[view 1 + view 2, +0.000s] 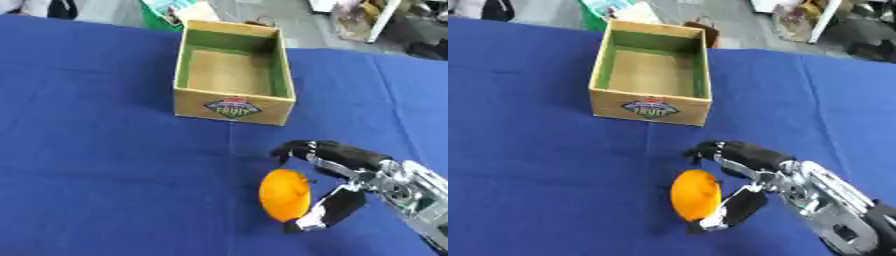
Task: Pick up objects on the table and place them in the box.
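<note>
An orange fruit (283,194) lies on the blue tablecloth (105,165) in the lower middle. My right hand (346,182) comes in from the lower right and sits against the fruit's right side. Its fingers (308,149) curve over the far side of the fruit and its thumb (331,210) reaches along the near side, so the fruit lies between them. Further back stands the open cardboard box (233,107) with a green inner rim and a fruit label on its front; nothing shows inside it. My left hand appears in neither view.
Beyond the table's far edge are a green item (166,12) and other clutter on the floor. Bare blue cloth stretches to the left of the fruit and between the fruit and the box.
</note>
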You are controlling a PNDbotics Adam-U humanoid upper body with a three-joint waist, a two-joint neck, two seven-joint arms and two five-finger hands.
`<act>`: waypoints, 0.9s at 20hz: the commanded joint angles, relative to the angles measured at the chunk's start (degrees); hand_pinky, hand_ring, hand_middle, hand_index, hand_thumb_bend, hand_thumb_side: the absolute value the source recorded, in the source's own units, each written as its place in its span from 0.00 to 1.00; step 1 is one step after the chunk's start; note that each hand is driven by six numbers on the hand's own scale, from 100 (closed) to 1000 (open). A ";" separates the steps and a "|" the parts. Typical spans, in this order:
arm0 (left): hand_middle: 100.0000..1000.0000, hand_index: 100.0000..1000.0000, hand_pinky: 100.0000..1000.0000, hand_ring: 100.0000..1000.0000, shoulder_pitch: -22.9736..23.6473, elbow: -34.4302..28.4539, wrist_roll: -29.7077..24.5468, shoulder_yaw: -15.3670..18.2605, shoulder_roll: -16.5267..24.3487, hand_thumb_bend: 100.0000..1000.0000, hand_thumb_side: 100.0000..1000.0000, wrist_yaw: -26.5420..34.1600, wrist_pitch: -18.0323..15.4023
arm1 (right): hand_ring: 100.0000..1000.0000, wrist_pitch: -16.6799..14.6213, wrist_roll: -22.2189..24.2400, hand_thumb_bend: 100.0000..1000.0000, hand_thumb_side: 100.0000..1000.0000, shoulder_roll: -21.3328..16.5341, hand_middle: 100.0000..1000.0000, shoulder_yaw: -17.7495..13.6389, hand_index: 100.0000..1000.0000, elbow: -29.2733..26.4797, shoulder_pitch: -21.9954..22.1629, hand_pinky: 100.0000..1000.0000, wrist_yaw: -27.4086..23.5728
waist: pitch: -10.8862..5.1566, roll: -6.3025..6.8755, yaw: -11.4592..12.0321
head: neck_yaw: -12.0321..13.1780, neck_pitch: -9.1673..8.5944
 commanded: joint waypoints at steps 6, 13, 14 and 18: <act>0.35 0.62 0.41 0.32 -0.35 -1.25 -0.15 0.09 0.64 0.00 0.79 0.35 0.00 | 0.98 1.02 3.24 0.60 0.53 -2.19 0.73 -0.19 0.93 -1.14 -0.16 0.82 3.47 | -0.61 0.35 0.03 | -0.12 -0.56; 0.35 0.62 0.41 0.32 -0.38 -1.25 -0.22 0.07 0.58 0.00 0.79 0.41 -0.16 | 0.84 0.38 5.73 0.38 0.52 -2.19 0.63 0.39 0.88 -1.14 -0.26 0.80 4.86 | -0.38 0.44 0.17 | -0.12 -0.75; 0.35 0.62 0.41 0.32 -0.39 -1.25 -0.23 0.07 0.56 0.00 0.79 0.41 -0.17 | 0.82 0.29 5.65 0.34 0.53 -2.15 0.61 0.38 0.87 -1.14 -0.31 0.80 4.68 | -0.33 0.44 0.19 | -0.11 -0.73; 0.35 0.62 0.41 0.32 -0.47 -1.25 -0.31 0.05 0.52 0.00 0.79 0.39 -0.16 | 0.80 -0.43 4.50 0.22 0.54 -2.00 0.57 0.22 0.80 -1.14 -0.76 0.78 2.79 | -0.20 0.40 0.14 | -0.02 -0.79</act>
